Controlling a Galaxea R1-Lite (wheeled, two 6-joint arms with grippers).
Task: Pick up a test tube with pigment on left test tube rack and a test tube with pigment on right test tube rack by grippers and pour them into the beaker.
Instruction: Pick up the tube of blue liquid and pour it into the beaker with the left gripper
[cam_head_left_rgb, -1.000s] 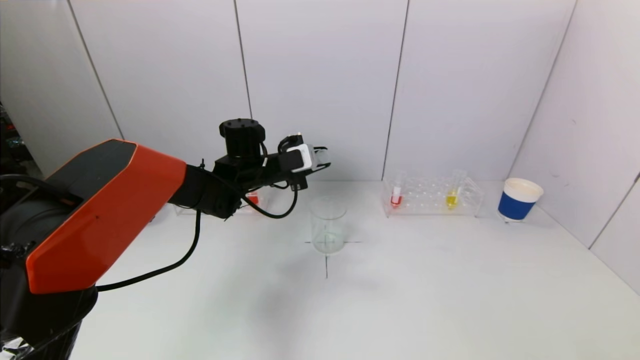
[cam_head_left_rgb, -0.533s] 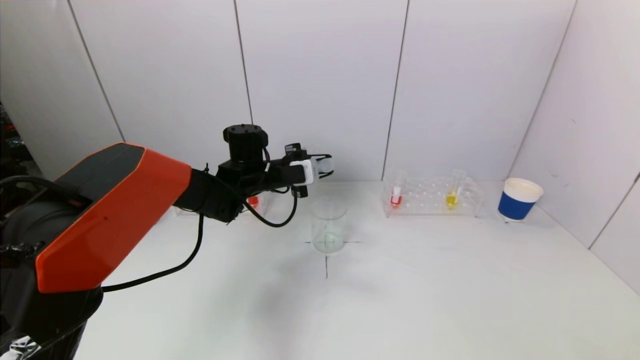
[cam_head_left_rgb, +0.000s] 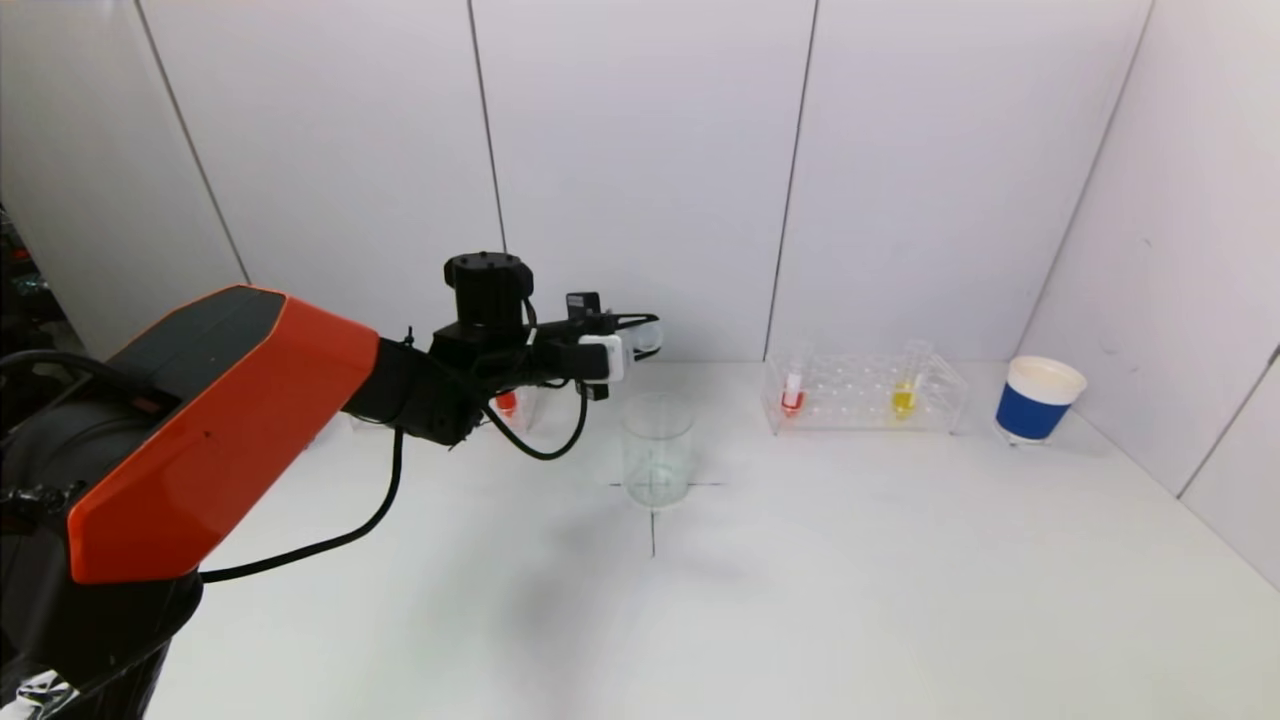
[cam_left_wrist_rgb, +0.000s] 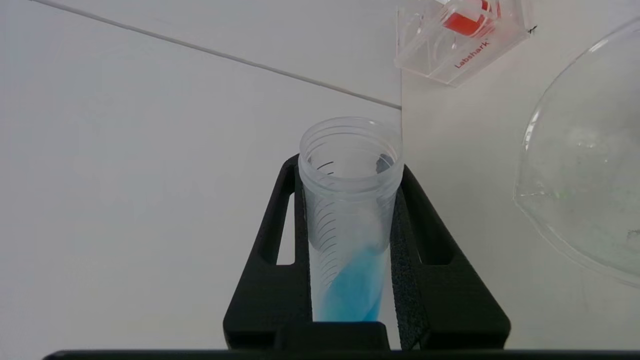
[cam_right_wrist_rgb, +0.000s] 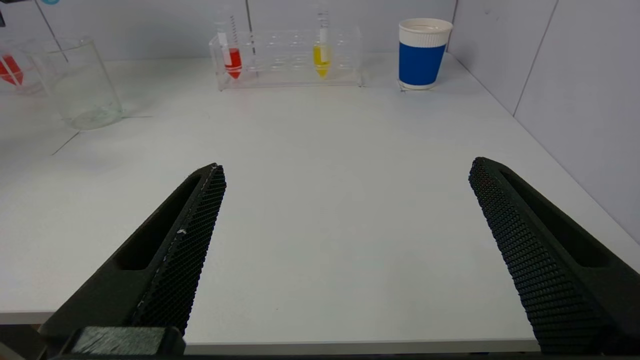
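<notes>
My left gripper (cam_head_left_rgb: 640, 335) is shut on a clear test tube (cam_left_wrist_rgb: 350, 210) with blue pigment and holds it tipped, its mouth up and to the left of the glass beaker (cam_head_left_rgb: 656, 449). The tube's open mouth also shows in the head view (cam_head_left_rgb: 650, 335). The beaker's rim shows in the left wrist view (cam_left_wrist_rgb: 580, 170). The left rack (cam_head_left_rgb: 505, 405) is mostly hidden by the arm and holds a red tube (cam_left_wrist_rgb: 465, 20). The right rack (cam_head_left_rgb: 865, 392) holds a red tube (cam_head_left_rgb: 792, 392) and a yellow tube (cam_head_left_rgb: 904, 394). My right gripper (cam_right_wrist_rgb: 345, 200) is open and empty at the table's near edge.
A blue and white paper cup (cam_head_left_rgb: 1038, 398) stands at the far right by the wall. A black cross (cam_head_left_rgb: 653, 515) is marked on the white table (cam_head_left_rgb: 850, 570) under the beaker. Walls close the back and right sides.
My left gripper has turned at the wrist, tipping the blue tube further over above the beaker's left. The right arm has not moved.
</notes>
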